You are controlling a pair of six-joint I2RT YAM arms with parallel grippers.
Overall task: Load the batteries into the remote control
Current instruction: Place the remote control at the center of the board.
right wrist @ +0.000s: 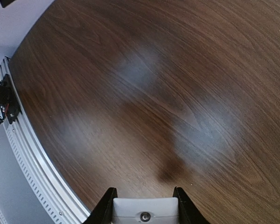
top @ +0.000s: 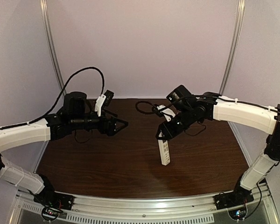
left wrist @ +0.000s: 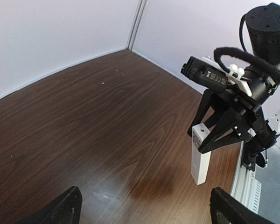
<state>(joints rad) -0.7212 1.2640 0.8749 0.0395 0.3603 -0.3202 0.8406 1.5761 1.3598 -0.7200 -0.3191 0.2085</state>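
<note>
1. The right gripper [top: 162, 135] is pinching the top end of the remote control [top: 164, 152].
2. The remote control hangs in the middle of the table [top: 102, 163], a bit to the right.
3. Its long side runs up and down. It stands almost straight, like a stick held by its top.
4. The top end is in the pincer. The bottom end points down at the brown wood.
5. I cannot tell if the bottom end touches the wood or hangs just above it.
6. From above, the side with the little buttons faces the near edge.
7. In the left wrist view, a small dark sticker [left wrist: 197, 138] shows near the top of the remote control.
8. In the right wrist view, the two black fingers [right wrist: 105, 208] sit on each side of the white top end. A dark shadow [right wrist: 171, 169] lies on the wood below.
9. The left gripper [top: 124, 123] is up in the air on the left side. It points to the right, at the remote control, and is well apart from it.
10. Its two fingers [left wrist: 67, 208] are spread wide and hold nothing.
</note>
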